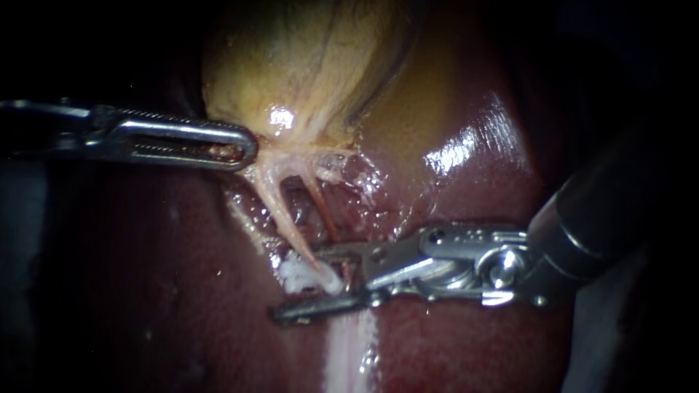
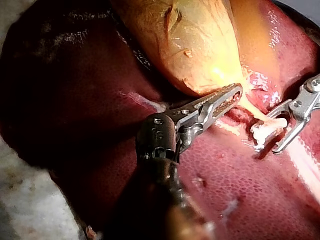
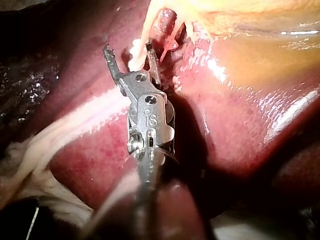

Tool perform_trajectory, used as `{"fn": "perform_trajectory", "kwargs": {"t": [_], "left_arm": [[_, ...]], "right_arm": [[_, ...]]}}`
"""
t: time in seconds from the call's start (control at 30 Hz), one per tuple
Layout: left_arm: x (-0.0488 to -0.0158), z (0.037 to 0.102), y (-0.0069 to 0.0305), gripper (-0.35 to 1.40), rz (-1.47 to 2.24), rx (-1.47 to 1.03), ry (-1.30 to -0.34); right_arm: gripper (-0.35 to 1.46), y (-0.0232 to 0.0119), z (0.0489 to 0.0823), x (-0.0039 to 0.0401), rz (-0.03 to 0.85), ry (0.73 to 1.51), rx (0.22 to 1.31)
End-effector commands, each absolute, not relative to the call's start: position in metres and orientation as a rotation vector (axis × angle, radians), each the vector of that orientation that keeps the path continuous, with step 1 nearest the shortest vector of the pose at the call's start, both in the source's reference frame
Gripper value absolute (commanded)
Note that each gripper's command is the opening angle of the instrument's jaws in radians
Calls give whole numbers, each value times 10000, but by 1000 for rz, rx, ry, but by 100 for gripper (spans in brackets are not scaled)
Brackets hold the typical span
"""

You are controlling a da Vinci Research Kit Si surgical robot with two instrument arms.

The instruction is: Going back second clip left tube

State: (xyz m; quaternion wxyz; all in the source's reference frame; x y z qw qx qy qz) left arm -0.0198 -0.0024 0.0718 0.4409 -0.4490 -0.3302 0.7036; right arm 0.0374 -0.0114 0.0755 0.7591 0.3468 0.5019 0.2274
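A white clip (image 1: 293, 274) is sitting on the left tube (image 1: 290, 222), between the parted jaws of the right instrument (image 1: 301, 284). Only the backing away looks left to do. The left instrument (image 1: 247, 145) is gripping the gallbladder (image 1: 291, 65).

Bare liver (image 1: 145, 306) lies open at near left. The gallbladder (image 1: 306, 65) blocks the far side. The left instrument (image 1: 246, 148) and right instrument (image 1: 302, 282) crowd the tubes (image 1: 282, 207).

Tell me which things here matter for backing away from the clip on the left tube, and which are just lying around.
In the job:
right instrument, with the clipped tube in its pincer
clip
left tube
left instrument, holding the gallbladder

Just there:
right tube
liver
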Motion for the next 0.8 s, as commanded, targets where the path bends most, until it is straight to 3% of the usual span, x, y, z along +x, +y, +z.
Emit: {"fn": "perform_trajectory", "kwargs": {"t": [0.03, 0.4, 0.8], "left_arm": [[-198, 718, -24, -35, 1747, -1115, -819], [-199, 718, -24, -35, 1746, -1114, -819], [-199, 718, -24, -35, 1747, -1115, -818]], "right_arm": [[49, -114, 754, 375, 540, 1079, 784], [49, -101, 761, 386, 593, 1089, 763], [49, -89, 758, 381, 559, 1107, 709]]}}
